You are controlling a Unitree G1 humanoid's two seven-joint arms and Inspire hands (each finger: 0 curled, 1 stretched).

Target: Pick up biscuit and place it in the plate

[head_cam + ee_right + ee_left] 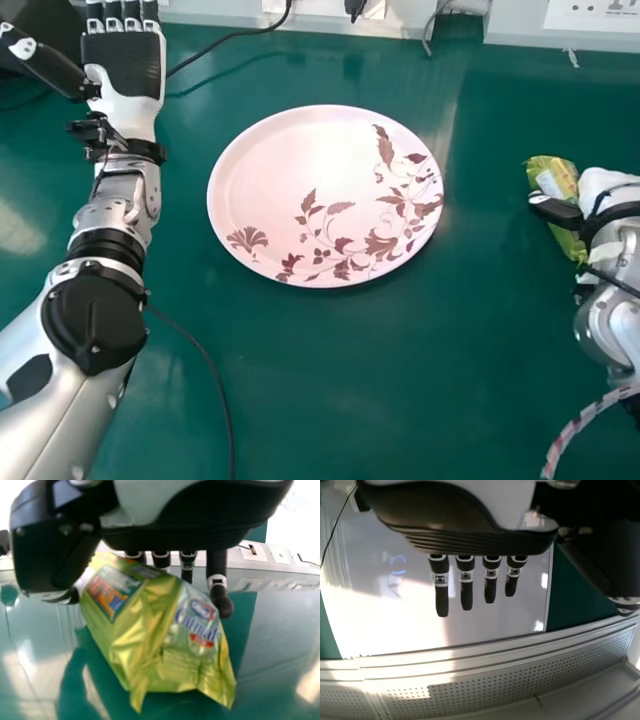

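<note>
On our left, the left hand (122, 65) lay wide, fingers straight, beside the plate (290, 165); had that arm swung inward, we judged, it could have shoved the plate. The plate's raised rim could have snagged anything we carried too low. At the right, our right hand (605, 185) had its thumb and fingers round the biscuit packet (150, 645), one finger sticking out past it. The packet sat well apart from the plate, its crimped end jutting free; slick, crinkly wrapping might have slid from so partial a hold, and a hard squeeze might have cracked the biscuits. As for room, a black cable (222, 400) ran over the table (330, 380) by the left arm, and the white back panel (220, 18) bounded the far side. Between plate and packet we had a stretch of bare green, good for a raised, leftward carry, provided the striped cord (585, 415) near our right forearm didn't drag.
</note>
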